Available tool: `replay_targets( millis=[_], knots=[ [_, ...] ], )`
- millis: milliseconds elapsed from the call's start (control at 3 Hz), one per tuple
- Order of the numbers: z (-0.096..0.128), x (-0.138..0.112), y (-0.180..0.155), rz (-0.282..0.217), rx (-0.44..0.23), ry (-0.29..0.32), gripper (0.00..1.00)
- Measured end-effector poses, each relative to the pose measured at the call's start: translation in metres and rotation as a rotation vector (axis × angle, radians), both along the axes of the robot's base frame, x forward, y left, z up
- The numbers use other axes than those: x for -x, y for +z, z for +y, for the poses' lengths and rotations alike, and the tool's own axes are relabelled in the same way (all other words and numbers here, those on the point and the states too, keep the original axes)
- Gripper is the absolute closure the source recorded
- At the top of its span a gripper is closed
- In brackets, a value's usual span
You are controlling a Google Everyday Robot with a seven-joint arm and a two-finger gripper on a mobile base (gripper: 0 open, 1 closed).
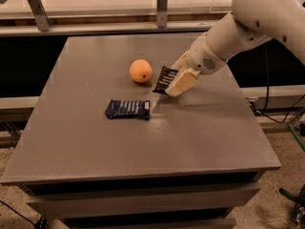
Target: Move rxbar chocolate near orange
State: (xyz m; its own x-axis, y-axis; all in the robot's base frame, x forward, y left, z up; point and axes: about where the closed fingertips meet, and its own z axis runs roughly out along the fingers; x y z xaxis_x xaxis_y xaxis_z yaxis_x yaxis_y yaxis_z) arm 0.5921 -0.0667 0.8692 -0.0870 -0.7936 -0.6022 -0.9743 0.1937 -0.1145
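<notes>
The rxbar chocolate (164,79), a black wrapper bar with white text, is tilted at my opening gripper (177,80), just right of the orange (141,71) and a little above the grey table (143,142). The gripper's cream fingers (182,82) are opening at the bar's right end. The orange sits on the table, a small gap left of the bar. The white arm reaches in from the upper right.
A dark blue wrapper bar (127,109) with white text lies flat on the table in front of the orange. A metal rail with posts (162,6) runs behind the table. Cables (281,116) lie on the floor at the right.
</notes>
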Motion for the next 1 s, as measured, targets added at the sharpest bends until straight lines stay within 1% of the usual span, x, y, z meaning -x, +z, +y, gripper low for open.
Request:
replay_targets(
  millis=[333,667,1000],
  knots=[
    [0.0023,0.0002,-0.0014,0.003,0.000,0.004,0.06],
    [0.0032,0.0004,-0.0020,0.004,0.000,0.006,0.00],
    [0.0033,0.0004,-0.0020,0.004,0.000,0.006,0.00]
  ],
)
